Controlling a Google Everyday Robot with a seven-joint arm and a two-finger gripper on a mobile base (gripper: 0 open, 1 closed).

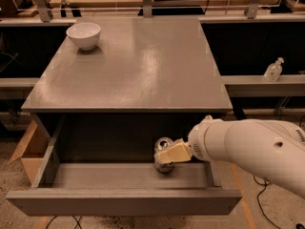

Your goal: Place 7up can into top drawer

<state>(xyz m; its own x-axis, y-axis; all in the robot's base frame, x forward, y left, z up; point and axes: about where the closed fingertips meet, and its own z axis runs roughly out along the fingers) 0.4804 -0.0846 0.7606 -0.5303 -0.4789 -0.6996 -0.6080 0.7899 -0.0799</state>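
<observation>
The top drawer (124, 206) is pulled out under the grey cabinet top. The 7up can (164, 143) stands upright on the drawer floor at the right, its shiny top showing. My gripper (167, 154) reaches in from the right on a white arm and sits around the can. One tan finger (172, 152) lies across the can's front; the other is hidden behind it. The gripper looks open, as the can stays put while the finger slides.
A white bowl (84, 35) sits at the cabinet top's far left corner. A clear bottle (273, 70) stands on a shelf to the right. A cardboard box (28, 151) lies on the floor left of the drawer. Cables run on the floor at right.
</observation>
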